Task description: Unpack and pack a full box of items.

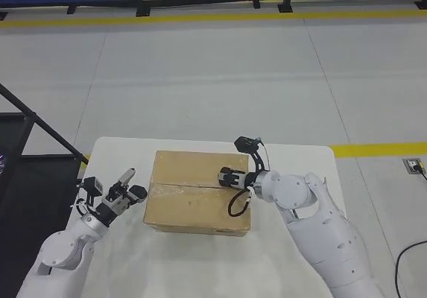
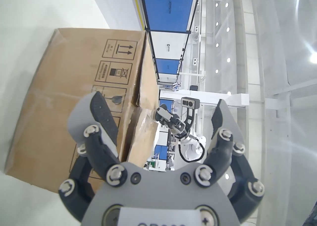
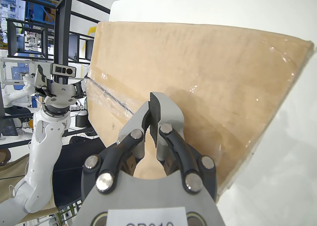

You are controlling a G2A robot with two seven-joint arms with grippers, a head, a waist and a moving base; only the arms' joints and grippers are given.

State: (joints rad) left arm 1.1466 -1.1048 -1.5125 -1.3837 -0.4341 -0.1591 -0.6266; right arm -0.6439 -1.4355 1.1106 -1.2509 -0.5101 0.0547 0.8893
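A closed cardboard box point(image 1: 191, 201) stands in the middle of the white table point(image 1: 124, 153). Clear tape point(image 3: 109, 98) runs along its top seam, and one side point(image 2: 74, 88) carries printed handling symbols. My left gripper point(image 1: 133, 186) point(image 2: 159, 103) is open just off the box's left side, level with its upper edge, with nothing between the fingers. My right gripper point(image 1: 223, 178) point(image 3: 151, 105) is shut over the box top, its tips close to the taped seam and nothing visibly held. The left wrist view shows the right gripper point(image 2: 161, 113) above the lid.
A black metal frame point(image 1: 4, 149) and dark mat stand just beyond the table's left edge. Bare table lies in front of the box and on both sides. A cable and floor socket point(image 1: 414, 165) lie at the right.
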